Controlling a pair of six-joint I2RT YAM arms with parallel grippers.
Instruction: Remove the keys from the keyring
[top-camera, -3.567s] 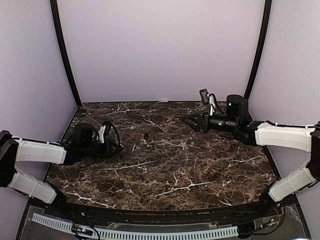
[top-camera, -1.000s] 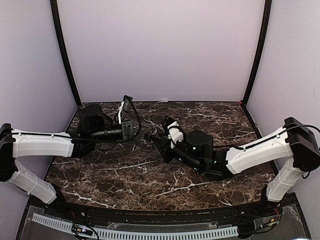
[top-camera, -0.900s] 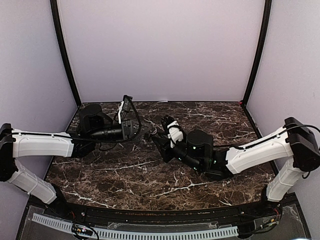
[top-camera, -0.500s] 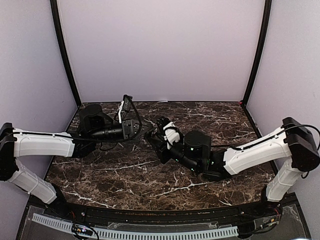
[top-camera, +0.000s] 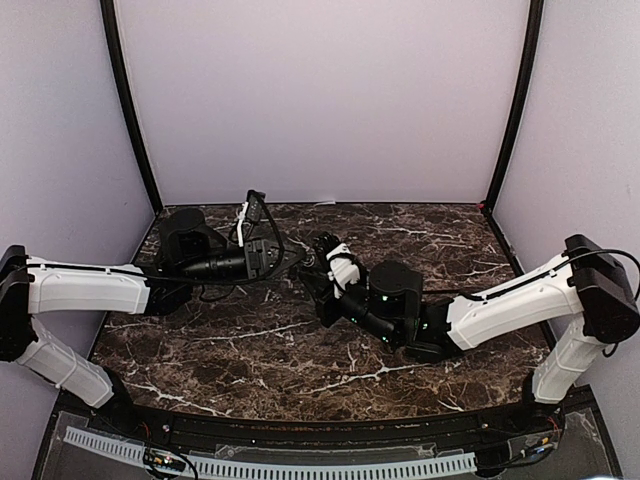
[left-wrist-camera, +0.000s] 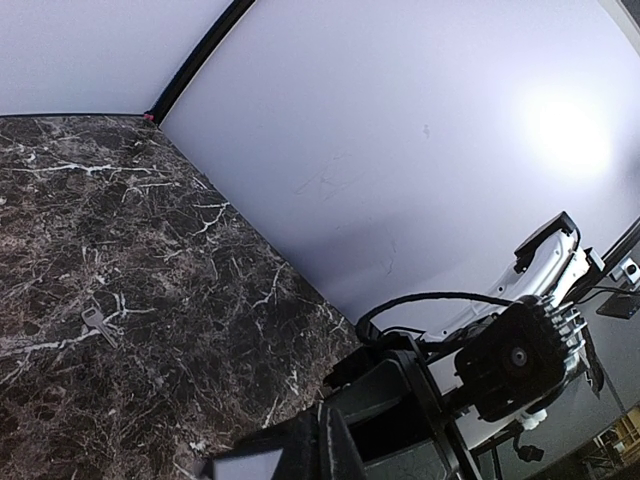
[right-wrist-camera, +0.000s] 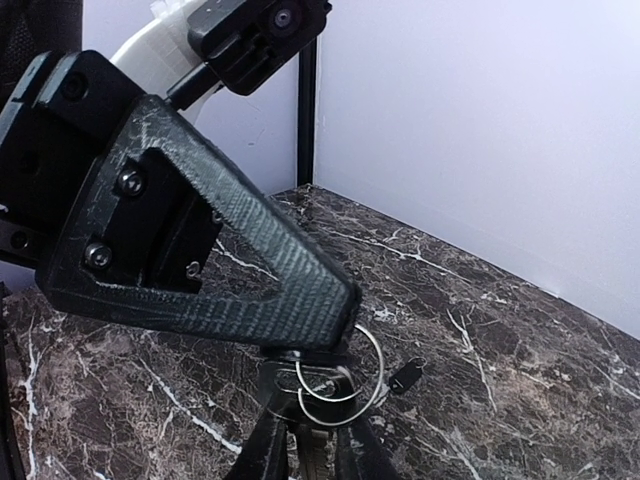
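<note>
In the right wrist view the thin silvery keyring (right-wrist-camera: 352, 392) hangs from the tip of my left gripper's textured black finger (right-wrist-camera: 250, 260). My right gripper (right-wrist-camera: 312, 425) comes up from below and is closing on a key (right-wrist-camera: 312, 380) whose head is still threaded on the ring. A small dark key piece (right-wrist-camera: 405, 377) lies on the marble just beyond. In the left wrist view my left gripper (left-wrist-camera: 330, 445) has its fingers pressed together, and a pale key (left-wrist-camera: 95, 322) lies on the table. In the top view the left gripper (top-camera: 298, 262) and right gripper (top-camera: 311, 272) meet tip to tip; the ring is too small to see there.
The table is dark marble (top-camera: 300, 350) with pale walls on three sides and black corner posts (top-camera: 130, 110). The right arm's black wrist (top-camera: 395, 295) reaches across the table's middle. The left forearm (top-camera: 90, 285) lies along the left side.
Over the last second my right gripper has edged left and back, closer against the left gripper's tip. The left arm has stayed put. Earlier still, both arms were apart at the table's sides.
</note>
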